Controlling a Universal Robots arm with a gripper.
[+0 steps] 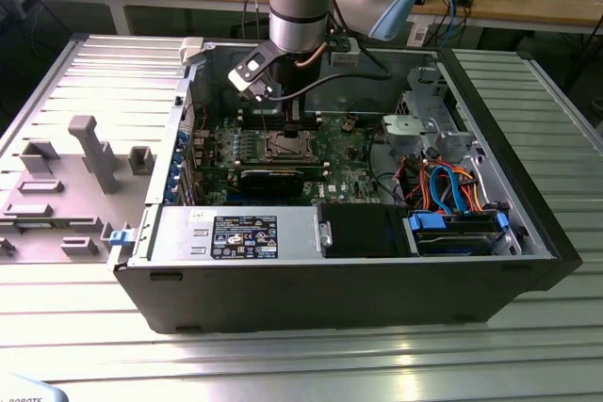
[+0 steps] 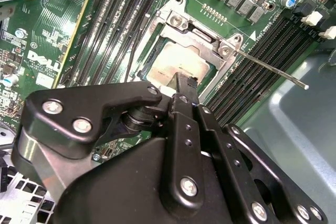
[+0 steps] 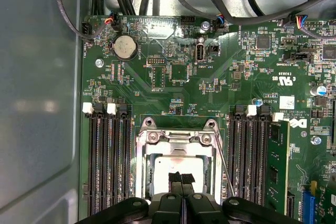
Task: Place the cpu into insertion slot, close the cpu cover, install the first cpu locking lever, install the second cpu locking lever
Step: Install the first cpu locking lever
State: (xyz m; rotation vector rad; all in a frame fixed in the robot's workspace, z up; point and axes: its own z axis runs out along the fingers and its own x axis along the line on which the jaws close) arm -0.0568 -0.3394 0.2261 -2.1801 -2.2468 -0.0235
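Observation:
The cpu [image 3: 170, 163] lies flat in the insertion slot [image 1: 285, 146] on the green board, its dull silver top showing in both wrist views. The cpu cover [image 3: 175, 144], a silvery frame, lies down around the chip [image 2: 170, 64]. My gripper [image 3: 181, 176] is shut with nothing held, its black tips together just over the chip's near edge [image 2: 184, 81]; I cannot tell whether they touch it. One thin locking lever [image 2: 273, 70] sticks up and away from the socket's side, unlatched [image 3: 226, 170]. A second thin lever [image 2: 130, 59] runs along the opposite side.
Black memory slots [image 3: 107, 166] flank the socket on both sides [image 3: 252, 156]. A black graphics card [image 1: 273, 178] sits in front of it, drive bays and orange and blue cables [image 1: 448, 190] at the exterior view's right. The case wall [image 3: 37, 103] is close by.

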